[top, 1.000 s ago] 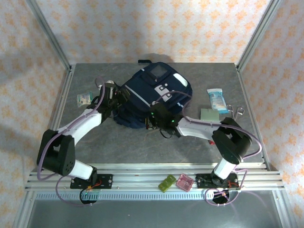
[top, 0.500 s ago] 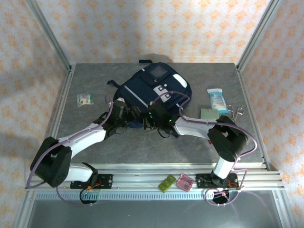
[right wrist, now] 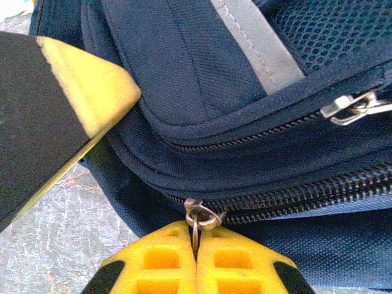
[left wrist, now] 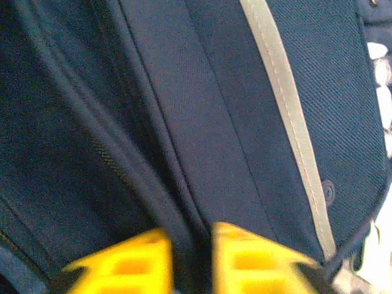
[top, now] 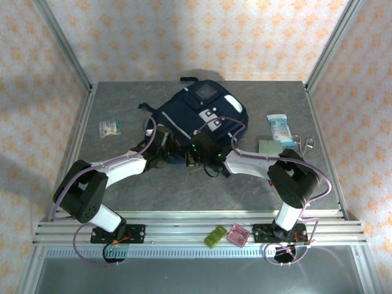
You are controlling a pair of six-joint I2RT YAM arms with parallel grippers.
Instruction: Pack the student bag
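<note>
The student bag (top: 199,116) lies on the bench (top: 153,184), touching the left fingers (left wrist: 164,254), which are clamped on a fold of its cloth, and the right fingers (right wrist: 207,248), which are closed on its zipper pull (right wrist: 197,214). Soft and floppy, it probably needs that anchoring pinch while the small, slippery pull gives the firm hold.

On the top camera, the left gripper (top: 165,148) and right gripper (top: 195,153) bury their tips against the near edge of the student bag (top: 202,113), so I can't see them there. My left wrist view is blurred. The yellow fingers (left wrist: 125,264) are cut off by its bottom edge, and a dark fold of bag sits between them. On the right wrist view, the zipper pull (right wrist: 197,215) runs out of sight between the closed pads (right wrist: 165,263); probably a tab is hidden there. The packet (top: 110,127) at far left, and the green box (top: 215,236) and pink box (top: 237,234) on the near rail, are too small to identify.
</note>
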